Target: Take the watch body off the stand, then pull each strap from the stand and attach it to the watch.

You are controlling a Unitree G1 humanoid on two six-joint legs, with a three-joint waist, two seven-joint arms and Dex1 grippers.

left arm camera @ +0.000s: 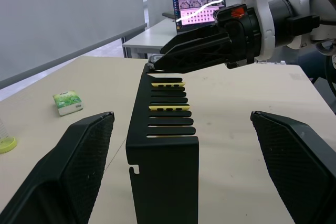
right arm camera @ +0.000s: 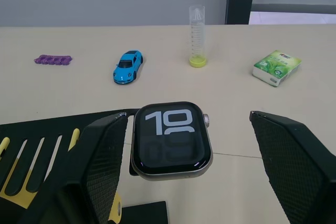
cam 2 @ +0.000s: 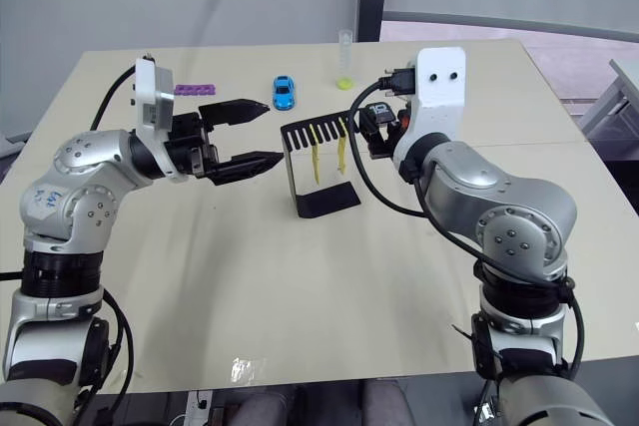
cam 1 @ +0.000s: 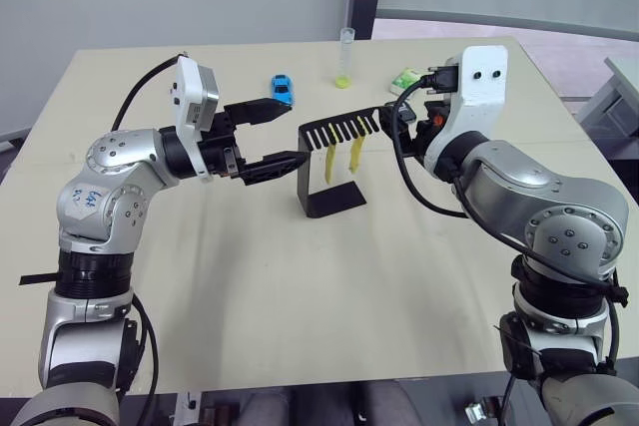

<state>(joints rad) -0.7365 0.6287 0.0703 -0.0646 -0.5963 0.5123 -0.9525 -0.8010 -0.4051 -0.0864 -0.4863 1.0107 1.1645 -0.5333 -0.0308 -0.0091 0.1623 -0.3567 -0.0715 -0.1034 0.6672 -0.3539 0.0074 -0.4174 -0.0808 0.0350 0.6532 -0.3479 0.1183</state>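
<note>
Right wrist view shows the watch body [right arm camera: 171, 139] seated on the stand [cam 1: 329, 162], between the right tool [right arm camera: 184, 171]'s wide-spread fingers. Step 1 is in hand: closing squarely on the case, then lifting. The left tool [cam 1: 282, 135] waits open (2 straps [cam 1: 341, 156] hang slotted).

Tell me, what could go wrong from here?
The right pincer stands open around the watch body at the tip of the stand; a skewed squeeze could drop the watch or tip the thin stand. The open left pincer hovers near the stand and might bump it, shaking the yellow straps loose.
</note>
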